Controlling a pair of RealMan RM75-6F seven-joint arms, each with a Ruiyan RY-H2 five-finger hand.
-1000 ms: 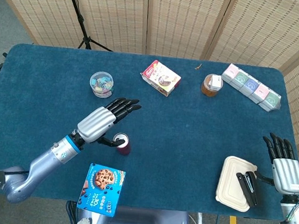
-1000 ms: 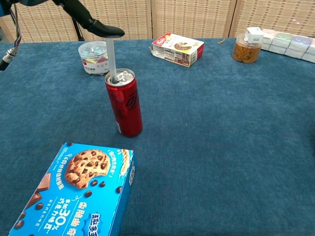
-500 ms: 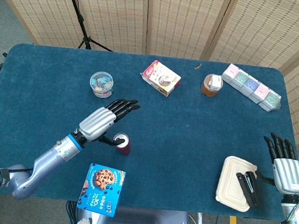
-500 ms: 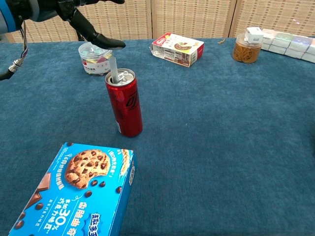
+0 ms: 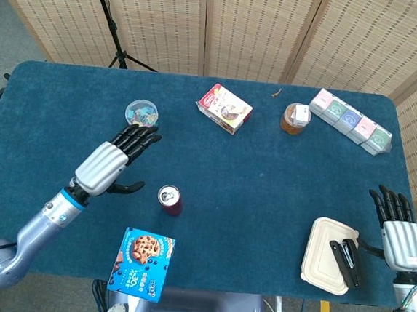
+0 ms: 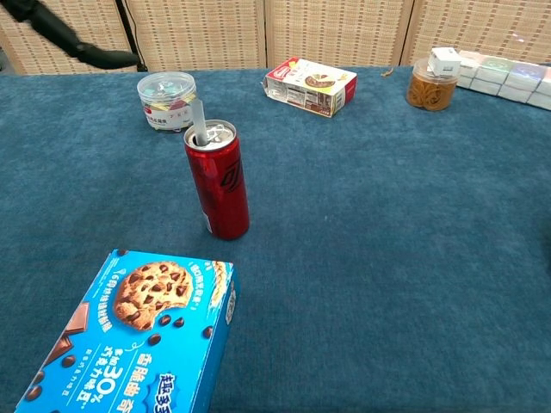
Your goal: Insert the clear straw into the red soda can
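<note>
Chest view showed the clear straw [image 6: 197,120] seated in the red soda can [image 6: 219,180], upright on the blue surface [image 6: 387,224].
Only a short length of straw stood above the can's opening. Head view placed the left hand [image 5: 112,160] well left of the can, apart from it, fingers [image 5: 141,137] spread and holding nothing. The right hand [image 5: 397,234] lay at the surface's right edge, fingers extended and empty, just beside a white takeaway box [image 5: 327,255] carrying a black item. A blue cookie box [image 6: 129,335] lay near the can at the front edge; a clear round tub [image 6: 166,100] stood behind it.
</note>
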